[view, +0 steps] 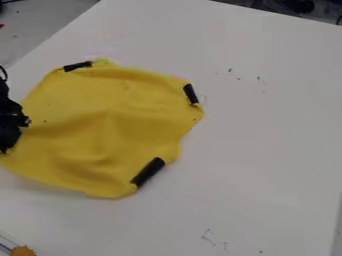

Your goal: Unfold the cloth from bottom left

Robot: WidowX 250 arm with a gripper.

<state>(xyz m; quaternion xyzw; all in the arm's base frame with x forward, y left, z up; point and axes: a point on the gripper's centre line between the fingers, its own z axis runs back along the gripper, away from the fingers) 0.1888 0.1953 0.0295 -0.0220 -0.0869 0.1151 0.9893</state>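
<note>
Cloth (107,125) in plain yellow lies on the white tabletop (267,150), taking up much of the left half of the frame, from the left edge to just past the middle. It is spread fairly wide, with an uneven, rounded outline and soft creases and low bulges across its middle. Its lower left part runs to the left edge of the frame.

Three black strips sit along its border: a short upper left strip (78,66), tilted slightly; an upper right strip (191,94), closer to upright; and a longer lower right strip (147,171), on a slant. Just past the lower right strip, the border of the cloth bends in toward the right side.

The black gripper (16,121) is at the left edge of the frame, around mid-height, over the left border of the cloth and partly cut off by the frame. I cannot tell whether the jaws are spread, pressed together or pinching the fabric.

In the bottom left corner is an orange-brown object (23,251), well apart from the cloth. Small dark marks dot the tabletop at upper right and near the bottom. Grey floor (33,30) shows at upper left, beyond the tabletop's slanting edge.
</note>
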